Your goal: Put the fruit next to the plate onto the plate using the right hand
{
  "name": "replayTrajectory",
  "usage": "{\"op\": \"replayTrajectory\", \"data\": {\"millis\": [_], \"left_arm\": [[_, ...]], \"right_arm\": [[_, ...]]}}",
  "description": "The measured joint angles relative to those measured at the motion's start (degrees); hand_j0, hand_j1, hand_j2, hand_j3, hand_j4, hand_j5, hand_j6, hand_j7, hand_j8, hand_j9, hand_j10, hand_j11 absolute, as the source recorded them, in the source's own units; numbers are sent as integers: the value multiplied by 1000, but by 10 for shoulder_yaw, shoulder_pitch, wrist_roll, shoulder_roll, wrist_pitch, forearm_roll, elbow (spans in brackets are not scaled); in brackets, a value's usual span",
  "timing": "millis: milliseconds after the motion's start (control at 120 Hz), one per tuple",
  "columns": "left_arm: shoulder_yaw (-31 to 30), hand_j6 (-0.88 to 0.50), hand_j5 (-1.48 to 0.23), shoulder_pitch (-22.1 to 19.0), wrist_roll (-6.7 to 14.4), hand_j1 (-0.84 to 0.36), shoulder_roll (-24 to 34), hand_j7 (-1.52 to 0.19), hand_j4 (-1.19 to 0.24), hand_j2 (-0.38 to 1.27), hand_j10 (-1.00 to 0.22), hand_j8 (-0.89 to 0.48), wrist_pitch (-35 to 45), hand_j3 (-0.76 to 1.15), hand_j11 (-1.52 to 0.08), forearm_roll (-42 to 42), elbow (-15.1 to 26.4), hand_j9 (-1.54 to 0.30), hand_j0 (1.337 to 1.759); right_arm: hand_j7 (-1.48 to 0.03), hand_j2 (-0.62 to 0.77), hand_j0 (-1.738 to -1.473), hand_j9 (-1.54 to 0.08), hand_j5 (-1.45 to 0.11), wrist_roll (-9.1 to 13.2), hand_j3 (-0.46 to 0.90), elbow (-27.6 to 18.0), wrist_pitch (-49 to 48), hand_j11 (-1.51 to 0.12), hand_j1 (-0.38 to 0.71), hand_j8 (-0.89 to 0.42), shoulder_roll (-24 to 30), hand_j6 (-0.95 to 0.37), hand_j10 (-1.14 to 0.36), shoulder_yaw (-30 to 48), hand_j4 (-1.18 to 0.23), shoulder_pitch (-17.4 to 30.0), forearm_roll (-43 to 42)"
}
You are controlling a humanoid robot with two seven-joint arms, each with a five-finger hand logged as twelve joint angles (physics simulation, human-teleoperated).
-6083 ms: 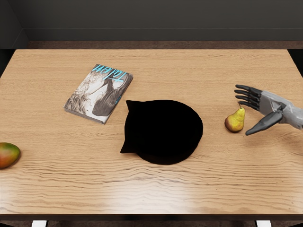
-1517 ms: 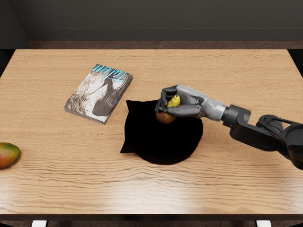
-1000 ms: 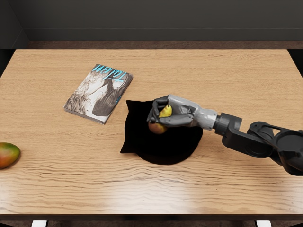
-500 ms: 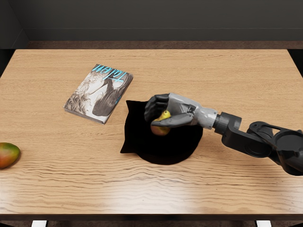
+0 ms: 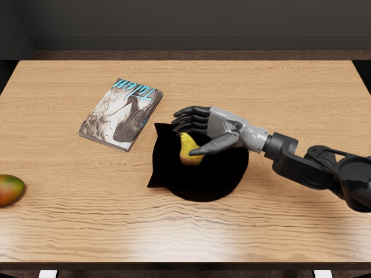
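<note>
The fingers (image 5: 186,120) of the right hand (image 5: 215,126) are spread wide and grip nothing. The thumb lies just beside the pear (image 5: 188,150); whether it touches is unclear. The pear lies on its side on the black plate (image 5: 217,174), left of its middle. It looks light, firm and smooth-skinned, apt to roll, so the broad belly is a safer hold than the narrow neck. A magazine (image 5: 120,114) and a mango (image 5: 10,189) lie well apart on the tabletop (image 5: 278,231).
</note>
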State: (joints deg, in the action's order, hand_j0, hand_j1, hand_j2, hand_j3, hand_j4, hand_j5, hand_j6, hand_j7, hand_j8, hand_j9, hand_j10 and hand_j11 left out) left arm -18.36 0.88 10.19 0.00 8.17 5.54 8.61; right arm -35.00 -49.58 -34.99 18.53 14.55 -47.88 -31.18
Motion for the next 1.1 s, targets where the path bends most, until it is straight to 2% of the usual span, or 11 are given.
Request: {"op": "replayTrajectory", "data": {"millis": [192,383,592,717,1100], "left_arm": [[0,-1,0,0,0,349,0,0,0,0,0,0,0,0,0,0,0,0,1658],[0,-1,0,0,0,349,0,0,0,0,0,0,0,0,0,0,0,0,1658],[0,-1,0,0,0,349,0,0,0,0,0,0,0,0,0,0,0,0,1658],[0,-1,0,0,0,349,0,0,0,0,0,-1,0,0,0,0,0,0,1658],[0,-1,0,7,0,349,0,0,-1,0,0,-1,0,0,0,2,0,0,1658]], "right_arm": [[-375,-55,-1658,-376,-376,0,0,-8,0,-376,-5,-288,36,-290,-286,0,-290,-12,37],[-297,-43,-1658,-297,-297,0,0,-15,0,-297,-77,-229,108,-230,-228,0,-229,-22,109],[-261,-37,-1658,-261,-261,0,0,-83,0,-261,-110,-201,205,-201,-200,-6,-201,-26,150],[-251,-35,-1658,-251,-251,14,0,-118,0,-251,-120,-193,246,-193,-192,-13,-193,-27,164],[-205,-28,-1658,-205,-205,21,0,-140,0,-205,-162,-158,278,-158,-158,-16,-158,-26,173]]}}
